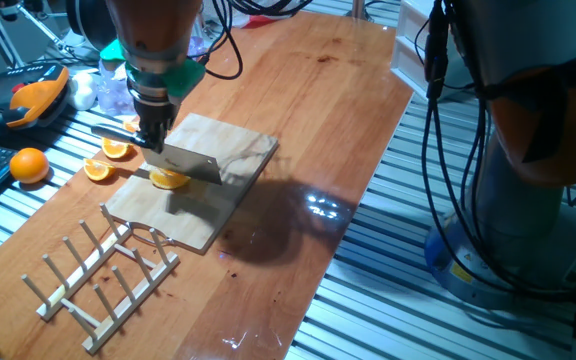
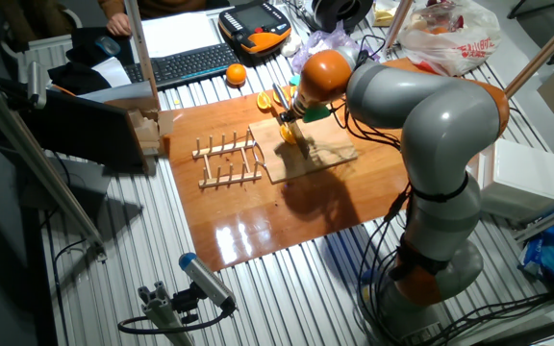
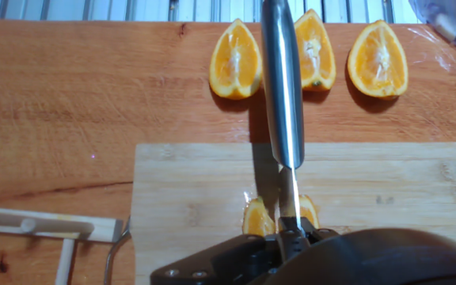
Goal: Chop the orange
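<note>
The orange wedge (image 3: 256,218) lies on the wooden board (image 3: 386,198), with one part on each side of the blade in the hand view. My gripper (image 3: 291,235) is shut on a steel knife (image 3: 282,95). The knife's thin blade stands edge-down in the wedge and its handle points toward the table edge. In one fixed view the gripper (image 1: 154,138) stands over the board (image 1: 218,205), and the blade (image 1: 190,163) rests across the wedge (image 1: 168,181). The other fixed view shows the gripper (image 2: 291,115) above the wedge (image 2: 287,134).
Three more orange wedges (image 3: 236,59) (image 3: 315,49) (image 3: 378,59) lie on the table just beyond the board. A whole orange (image 1: 29,164) sits off the table's left edge. A wooden dish rack (image 1: 98,275) stands in front of the board. A keyboard and a pendant lie nearby.
</note>
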Controlling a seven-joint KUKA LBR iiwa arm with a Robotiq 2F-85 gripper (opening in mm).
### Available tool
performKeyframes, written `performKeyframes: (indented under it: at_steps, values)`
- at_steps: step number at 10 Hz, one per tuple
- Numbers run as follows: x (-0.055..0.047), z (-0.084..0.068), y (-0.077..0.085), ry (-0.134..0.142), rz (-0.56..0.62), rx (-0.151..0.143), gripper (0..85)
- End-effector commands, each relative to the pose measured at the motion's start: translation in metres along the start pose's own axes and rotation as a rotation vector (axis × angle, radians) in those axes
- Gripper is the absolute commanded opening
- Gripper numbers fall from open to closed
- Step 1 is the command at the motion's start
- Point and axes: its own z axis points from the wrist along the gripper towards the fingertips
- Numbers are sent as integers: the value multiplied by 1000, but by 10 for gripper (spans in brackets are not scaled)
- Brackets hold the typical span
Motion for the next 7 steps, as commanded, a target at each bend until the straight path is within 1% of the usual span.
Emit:
performKeyframes:
  at_steps: [1,3,4,6,7]
  values:
    - [0,0,0,0,3,0,0]
    - [0,0,0,0,5,0,0]
    - [-1,-4,5,5,12,1,0]
    - [-1,-21,23,34,59,1,0]
    - [0,-28,30,51,83,-14,0]
